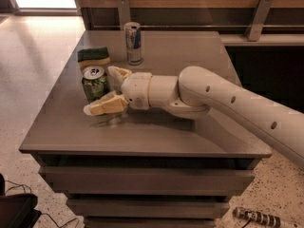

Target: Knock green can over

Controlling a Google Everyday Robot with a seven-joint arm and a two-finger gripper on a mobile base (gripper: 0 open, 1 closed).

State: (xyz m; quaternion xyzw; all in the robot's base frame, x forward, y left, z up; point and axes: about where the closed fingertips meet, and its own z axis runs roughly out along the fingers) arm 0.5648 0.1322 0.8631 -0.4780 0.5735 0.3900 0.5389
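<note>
Hand: hand [101,91] at centre-left of frame, low over the desk [190,141]. Fingers spread wide, one behind the can's upper right and one in front near its base. Nothing pinched.
Green can: green can [94,83] stands upright at left-centre of frame, partly between the two spread fingers. Contact can't be confirmed; looks v. close.
Task status: judged not done, since the can isn't tipped yet.
Risk 1: a low push near the base prob. slides the can across the desk instead of toppling it. A higher push point would be safer.
Risk 2: the can may get cradled between the fingers and just be dragged along w/ the hand.
Risk 3: if the can falls toward frame left it could roll off the desk, as that edge is near.
Risk 4: a sweep toward upper frame could hit the sponge [92,57], just behind the can.
Others: silver-and-blue can [133,42] is upright at upper centre, apart from the hand. Arm [228,99] runs in from lower right.
Obstruction: nothing sits between hand and can; the sponge is the only close neighbour.
</note>
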